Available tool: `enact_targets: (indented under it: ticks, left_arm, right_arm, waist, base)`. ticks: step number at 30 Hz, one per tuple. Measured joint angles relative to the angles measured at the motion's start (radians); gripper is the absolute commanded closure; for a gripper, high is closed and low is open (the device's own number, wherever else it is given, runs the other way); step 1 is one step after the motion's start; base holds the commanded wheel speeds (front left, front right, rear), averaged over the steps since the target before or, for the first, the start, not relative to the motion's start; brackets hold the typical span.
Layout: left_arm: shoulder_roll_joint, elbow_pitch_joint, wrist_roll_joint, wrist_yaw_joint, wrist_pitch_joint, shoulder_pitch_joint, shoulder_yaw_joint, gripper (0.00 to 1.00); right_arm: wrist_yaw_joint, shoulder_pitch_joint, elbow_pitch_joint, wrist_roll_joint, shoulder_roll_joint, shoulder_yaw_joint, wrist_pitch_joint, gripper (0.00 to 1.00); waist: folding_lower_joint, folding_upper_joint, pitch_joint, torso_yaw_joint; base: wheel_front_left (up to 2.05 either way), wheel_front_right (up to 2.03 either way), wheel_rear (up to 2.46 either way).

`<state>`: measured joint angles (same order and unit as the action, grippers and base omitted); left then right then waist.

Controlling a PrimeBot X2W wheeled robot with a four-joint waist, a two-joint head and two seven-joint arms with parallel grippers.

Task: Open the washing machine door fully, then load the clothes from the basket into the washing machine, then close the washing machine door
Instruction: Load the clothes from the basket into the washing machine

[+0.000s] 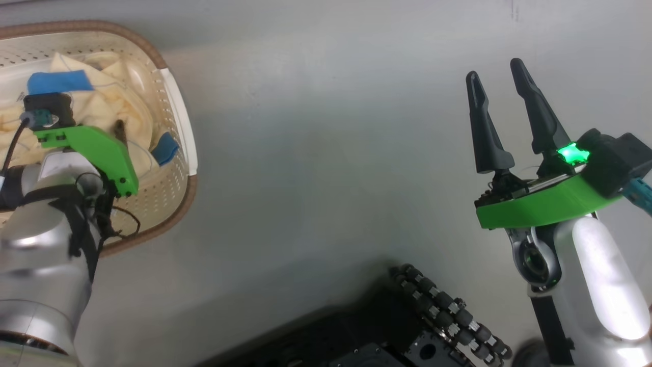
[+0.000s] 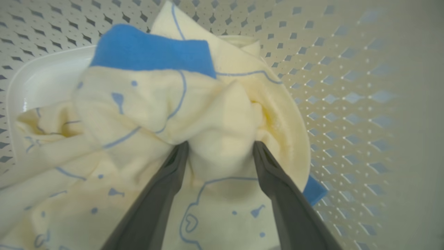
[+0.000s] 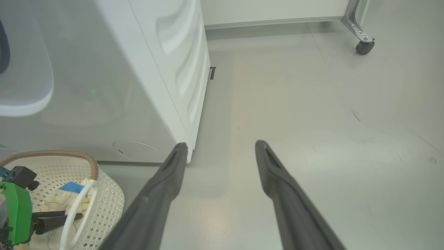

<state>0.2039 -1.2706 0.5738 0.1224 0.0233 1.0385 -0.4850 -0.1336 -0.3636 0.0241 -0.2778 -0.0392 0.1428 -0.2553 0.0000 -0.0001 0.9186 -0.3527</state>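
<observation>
In the head view, the left hand (image 1: 119, 135) reaches down into 1 cream basket (image 1: 163, 193) holding the bear-print clothes (image 1: 117, 97), which show 2 blue trim patches. The right hand (image 1: 494, 70) hovers released and empty over the floor (image 1: 331, 153).

In the left wrist view, we see its 2 fingers (image 2: 166, 184) spread on either side of a bunched fold of cloth, touching it. We cannot count the garments.

In the right wrist view, the basket stands just beside the white washing machine (image 3: 104, 86).
</observation>
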Motion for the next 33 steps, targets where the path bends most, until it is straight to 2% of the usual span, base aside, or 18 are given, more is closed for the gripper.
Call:
enact_targets:
  ticks: [7,8,9,10,11,21,33]
  left_arm:
    - [0.028,-0.007,0.02,-0.029,-0.056,0.027,0.009,0.0]
    - [0.031,-0.007,0.02,-0.038,-0.06,0.03,0.01,0.11]
    - [0.032,-0.007,0.02,-0.046,-0.06,0.032,0.01,0.54]
    - [0.033,-0.007,0.02,-0.048,-0.06,0.032,0.01,0.75]
    - [0.036,-0.007,0.02,-0.055,-0.06,0.033,0.01,1.0]
    - [0.029,-0.013,0.02,-0.081,-0.05,0.03,-0.003,1.0]
    - [-0.001,-0.022,0.014,-0.091,0.129,-0.005,-0.031,1.0]
  right_arm:
    - [0.0,-0.015,-0.006,-0.022,0.0,0.018,0.0,0.0]
    - [0.0,-0.016,-0.008,-0.022,0.0,0.019,0.0,0.0]
    - [0.0,-0.016,-0.008,-0.022,0.0,0.019,0.0,0.0]
    - [0.0,-0.016,-0.008,-0.022,0.0,0.019,0.0,0.0]
    - [0.0,-0.016,-0.008,-0.022,0.0,0.019,0.0,0.0]
    - [0.0,-0.019,-0.007,-0.021,0.0,0.005,0.0,0.0]
    - [0.0,-0.015,-0.001,0.01,0.0,-0.047,0.0,0.0]
  waist:
    - [-0.0001,0.0,0.053,-0.036]
    - [0.0,0.0,0.058,-0.04]
    - [0.0,0.0,0.062,-0.043]
    - [0.0,0.0,0.065,-0.045]
    - [-0.0001,0.0,0.068,-0.045]
    - [0.0,0.0,0.052,-0.027]
    - [0.0,0.0001,-0.043,0.03]
  base:
    - [0.0,0.0,0.0]
    - [0.0,0.0,0.0]
    - [0.0,0.0,0.0]
    - [0.0,0.0,0.0]
    - [0.0,0.0,0.0]
    - [0.0,0.0,0.0]
    - [0.0,0.0,0.0]
